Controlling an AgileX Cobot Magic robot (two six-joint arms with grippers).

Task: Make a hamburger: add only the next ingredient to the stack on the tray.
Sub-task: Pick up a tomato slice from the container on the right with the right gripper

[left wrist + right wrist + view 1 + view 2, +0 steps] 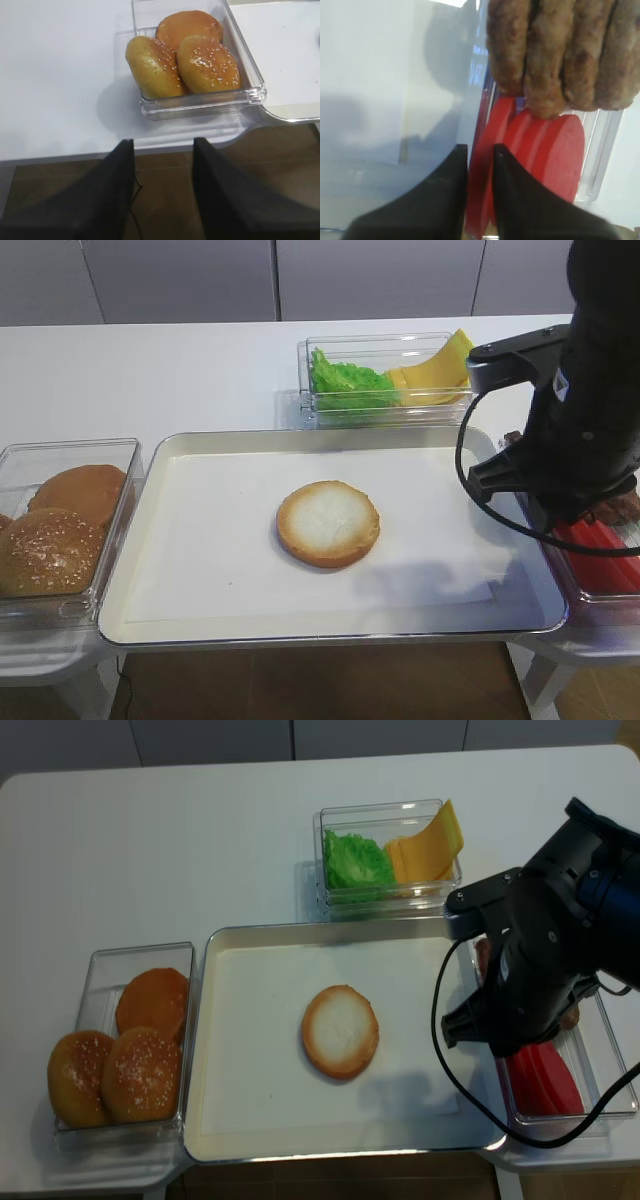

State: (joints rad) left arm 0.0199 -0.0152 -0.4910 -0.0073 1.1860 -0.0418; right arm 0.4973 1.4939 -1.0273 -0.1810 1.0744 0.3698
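Note:
The bun bottom (pixel 328 523) (pixel 341 1031) lies cut face up in the middle of the silver tray (pixel 200 550) (pixel 250 1060). Red tomato slices (pixel 600 550) (pixel 545 1082) stand on edge in a clear bin right of the tray. In the right wrist view my right gripper (pixel 480 148) reaches into that bin, its black fingers pressed on both faces of the leftmost tomato slice (pixel 487 125). In the high views the right arm (pixel 580 420) hides these jaws. My left gripper (pixel 163 146) hangs open over the floor, just off the table's front edge, holding nothing.
Brown patties (pixel 560 55) fill the far end of the tomato bin, touching the slices. A bin of sesame bun tops (pixel 55 530) (pixel 200 65) sits left of the tray. Behind the tray a bin holds lettuce (pixel 345 380) and cheese slices (pixel 435 370).

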